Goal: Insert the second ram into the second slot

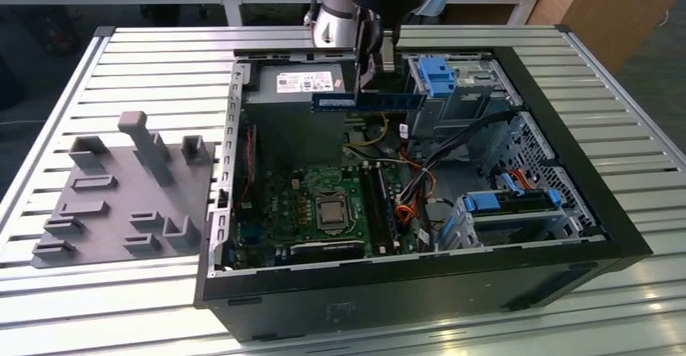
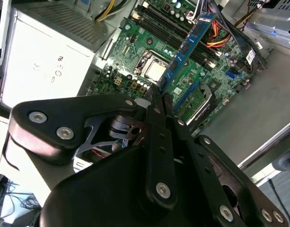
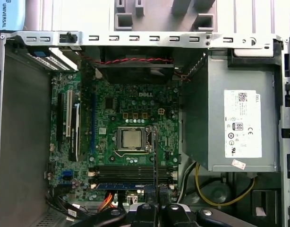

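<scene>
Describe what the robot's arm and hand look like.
The arm has a silvery-grey cylindrical segment and a black one. The hand is matte black: flat linkage plates pinned with round silver bolts, narrowing to two slim fingers.

Perhaps certification marks on white sticker point(image 3: 243, 124)

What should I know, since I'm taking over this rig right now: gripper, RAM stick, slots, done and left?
Gripper: shut on the second ram.
Where: the stick hangs in the air above the open computer case, touching no slot.
Done: the stick is picked up. Another blue stick appears already seated on the motherboard.
Left: the second ram is not inserted; the dark memory slots beside the seated stick look unfilled.
</scene>
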